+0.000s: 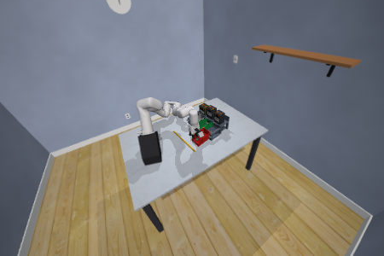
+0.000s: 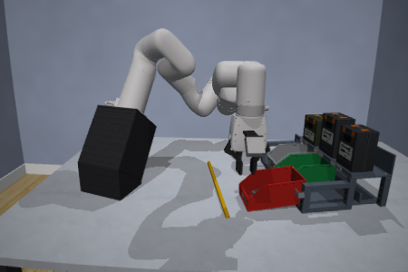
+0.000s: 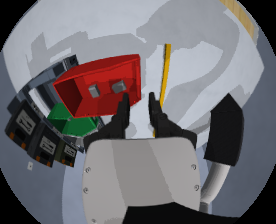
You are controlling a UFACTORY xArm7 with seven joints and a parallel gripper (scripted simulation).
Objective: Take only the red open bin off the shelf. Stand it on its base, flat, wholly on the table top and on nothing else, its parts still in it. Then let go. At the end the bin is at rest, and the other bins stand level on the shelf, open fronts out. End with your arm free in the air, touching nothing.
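Observation:
The red open bin [image 1: 200, 142] [image 2: 276, 192] [image 3: 101, 107] is upright, at the near front of the low grey shelf [image 2: 306, 200]. Most of it sticks out over the table top [image 2: 181, 242]. Its rear end meets the shelf front; whether it rests on the rail I cannot tell. Two grey parts [image 3: 94, 91] [image 3: 119, 87] lie in it. The green bin [image 2: 317, 172] [image 3: 79, 127] and a pale grey bin [image 2: 290, 150] stand behind it on the shelf. My gripper [image 2: 247, 172] [image 3: 138, 99] is partly open and empty, fingers down by the red bin's front end, on its far side in the exterior view.
Several dark boxes [image 1: 218, 116] [image 2: 358, 149] [image 3: 21, 120] stand on the shelf's raised rear level. A yellow strip [image 1: 184, 141] [image 2: 218, 189] [image 3: 165, 75] lies on the table between the arm's black base [image 1: 150, 148] [image 2: 104, 160] and the red bin.

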